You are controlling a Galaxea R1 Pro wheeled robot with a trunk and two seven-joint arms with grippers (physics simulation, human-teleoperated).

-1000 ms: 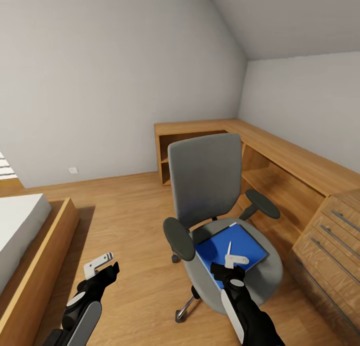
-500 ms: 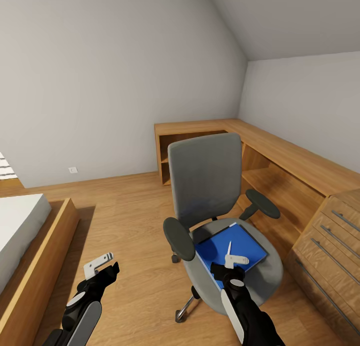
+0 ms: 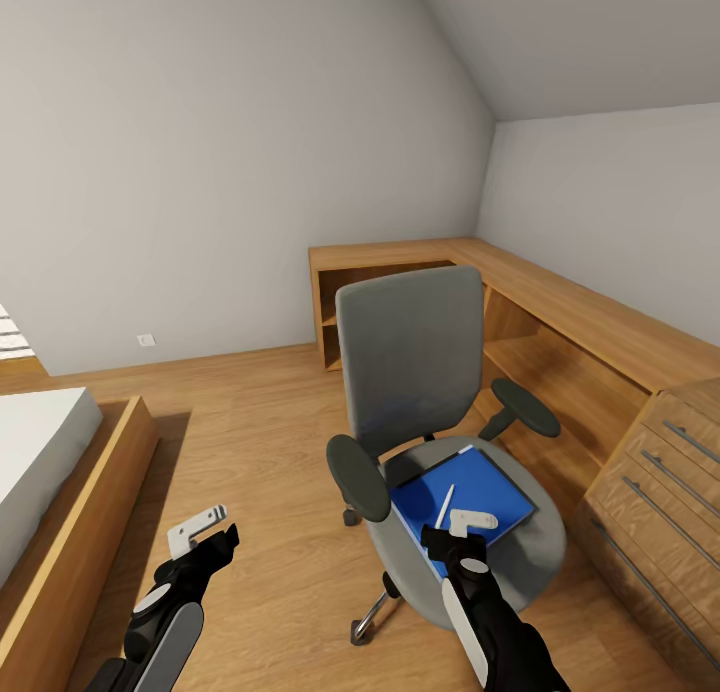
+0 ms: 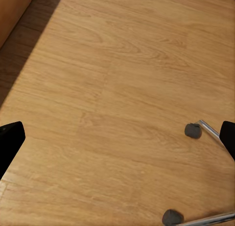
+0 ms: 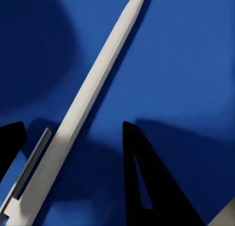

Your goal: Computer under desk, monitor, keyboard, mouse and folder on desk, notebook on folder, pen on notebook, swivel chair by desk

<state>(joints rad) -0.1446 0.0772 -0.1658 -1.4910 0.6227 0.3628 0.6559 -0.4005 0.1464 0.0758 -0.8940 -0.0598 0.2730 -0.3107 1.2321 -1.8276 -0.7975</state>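
A grey swivel chair stands in front of the wooden corner desk. On its seat lies a blue folder. A white pen rests slanted on that blue surface. My right gripper hovers just above the folder, open, with the pen's lower end lying between its fingers untouched. My left gripper hangs open over bare floor to the chair's left, holding nothing. The desk top in view is bare; monitor, keyboard, mouse and computer are out of view.
A wooden bed frame with a white mattress is at the left. Drawers stand at the right, close to the chair. Chair casters roll on the wooden floor under my left gripper. Open floor lies between bed and chair.
The pen stood upright in my right gripper before; now it has been let go and lies slanted on the blue folder. Arms and camera have not shifted.
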